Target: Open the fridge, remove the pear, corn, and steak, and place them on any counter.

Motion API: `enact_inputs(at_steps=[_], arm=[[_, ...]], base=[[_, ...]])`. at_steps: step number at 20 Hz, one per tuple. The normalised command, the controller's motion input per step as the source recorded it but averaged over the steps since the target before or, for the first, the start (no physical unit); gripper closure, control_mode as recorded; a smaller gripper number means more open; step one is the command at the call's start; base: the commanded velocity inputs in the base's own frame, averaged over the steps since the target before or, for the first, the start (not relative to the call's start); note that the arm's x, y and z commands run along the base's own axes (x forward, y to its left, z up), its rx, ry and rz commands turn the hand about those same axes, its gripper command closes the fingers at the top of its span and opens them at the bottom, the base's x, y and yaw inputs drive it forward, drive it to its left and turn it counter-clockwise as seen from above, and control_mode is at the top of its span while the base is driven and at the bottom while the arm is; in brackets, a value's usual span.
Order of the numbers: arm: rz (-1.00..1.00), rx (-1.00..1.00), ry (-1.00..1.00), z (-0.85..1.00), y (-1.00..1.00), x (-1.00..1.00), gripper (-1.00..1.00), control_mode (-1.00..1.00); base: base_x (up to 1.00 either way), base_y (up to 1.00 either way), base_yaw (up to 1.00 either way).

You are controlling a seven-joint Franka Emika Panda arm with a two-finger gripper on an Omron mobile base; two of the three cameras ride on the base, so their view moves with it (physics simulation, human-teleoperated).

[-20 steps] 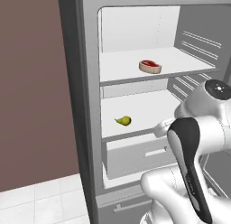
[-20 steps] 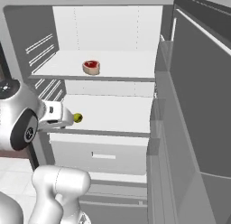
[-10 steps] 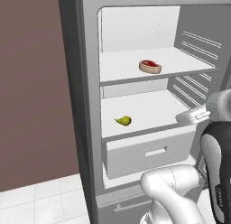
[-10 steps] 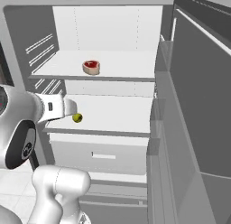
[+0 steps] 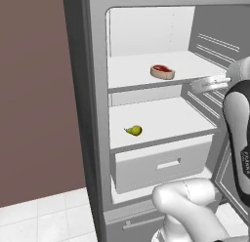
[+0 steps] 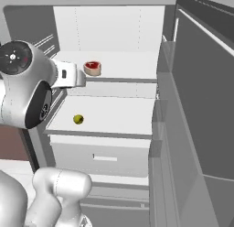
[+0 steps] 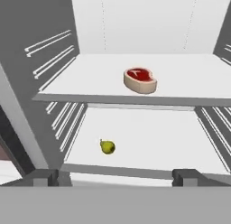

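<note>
1. Hand view looks straight into the open fridge (image 7: 27,105), with white shelves between grey side walls lined with ribs.
2. The steak (image 7: 140,80) lies flat on the upper shelf, about midway across the shelf and near its front edge, red face up with a pale rim.
3. The pear (image 7: 107,147) rests on the shelf below, left of centre, its small neck pointing up and to the left in this view.
4. The gripper (image 7: 115,177) shows as two dark finger tips at the bottom of the hand view, set wide apart with nothing between them; they hang in front of the lower shelf's front edge, well apart from both foods.
5. Left base view shows the steak (image 5: 162,71) on the upper shelf and the pear (image 5: 134,131) on the middle shelf, above a closed white drawer (image 5: 163,162).
6. In the right base view the fridge door (image 6: 201,107) stands swung open on the right, and the arm's hand reaches in at the level of the upper shelf, just beside the steak (image 6: 92,67), while the pear (image 6: 78,119) sits lower down.
</note>
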Motion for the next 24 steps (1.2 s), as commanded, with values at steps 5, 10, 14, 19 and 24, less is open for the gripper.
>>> enact_inputs(at_steps=[5,10,14,19,24], arm=[[0.04,0.06,0.0,0.14,0.0,0.7,-1.0,-1.0],[0.02,0.0,0.0,-0.03,0.0,0.89,-1.0,-1.0],[0.0,0.0,0.0,-0.19,0.0,0.74,-1.0,-1.0],[0.01,-0.04,0.0,-0.31,0.0,0.44,-1.0,-1.0],[0.02,-0.05,0.0,-0.27,0.0,0.31,-1.0,-1.0]], base=[[0.0,0.0,0.0],[0.0,0.0,0.0],[0.0,0.0,0.0],[0.0,0.0,0.0],[0.0,0.0,0.0]])
